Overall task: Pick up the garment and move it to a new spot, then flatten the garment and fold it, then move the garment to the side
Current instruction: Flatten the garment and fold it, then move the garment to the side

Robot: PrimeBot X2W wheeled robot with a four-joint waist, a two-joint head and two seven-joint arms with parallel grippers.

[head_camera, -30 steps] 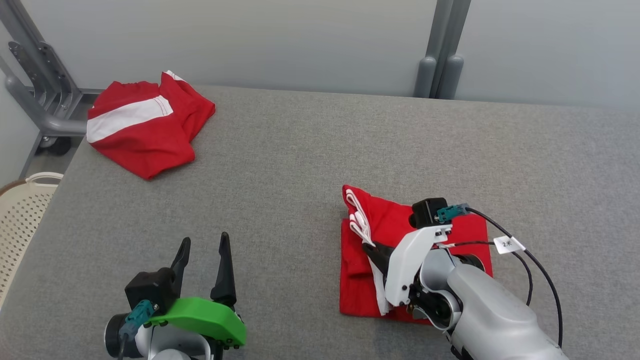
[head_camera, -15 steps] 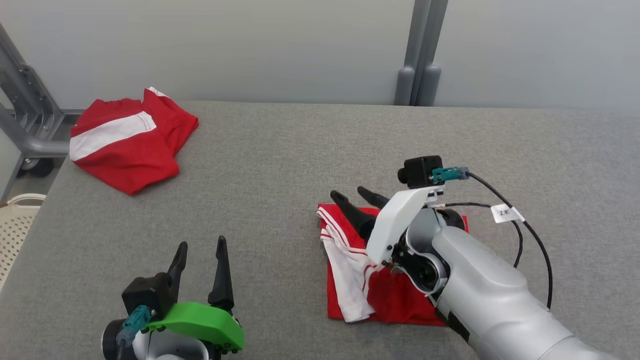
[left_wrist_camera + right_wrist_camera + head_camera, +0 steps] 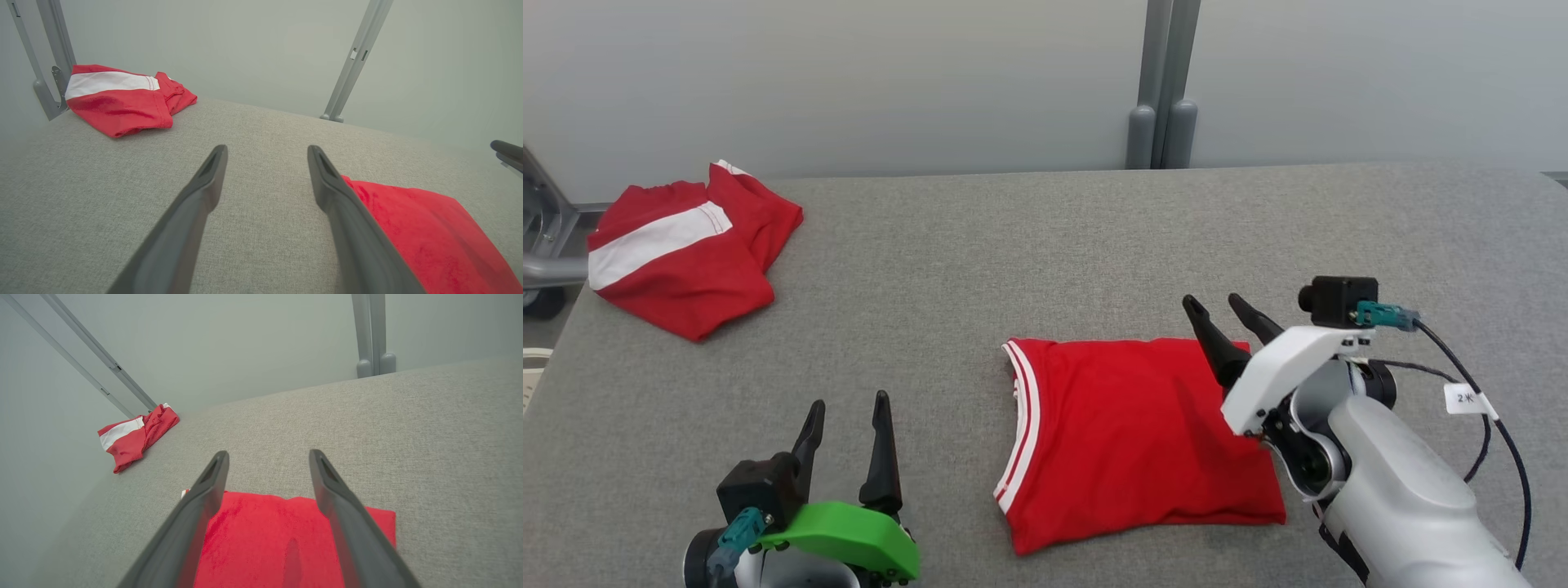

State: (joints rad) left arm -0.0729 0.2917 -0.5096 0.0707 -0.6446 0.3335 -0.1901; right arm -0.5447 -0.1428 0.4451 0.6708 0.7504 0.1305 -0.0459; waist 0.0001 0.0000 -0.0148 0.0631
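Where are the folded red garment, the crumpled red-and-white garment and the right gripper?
folded red garment (image 3: 1135, 433): head view, middle of its flat top.
crumpled red-and-white garment (image 3: 686, 263): head view, red cloth below white band.
right gripper (image 3: 1211, 300): head view, midway between fingertips.

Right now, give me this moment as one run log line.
stage: garment folded, side move pending | garment: flat on table | left pincer: open, empty | right pincer: open, above garment's right edge
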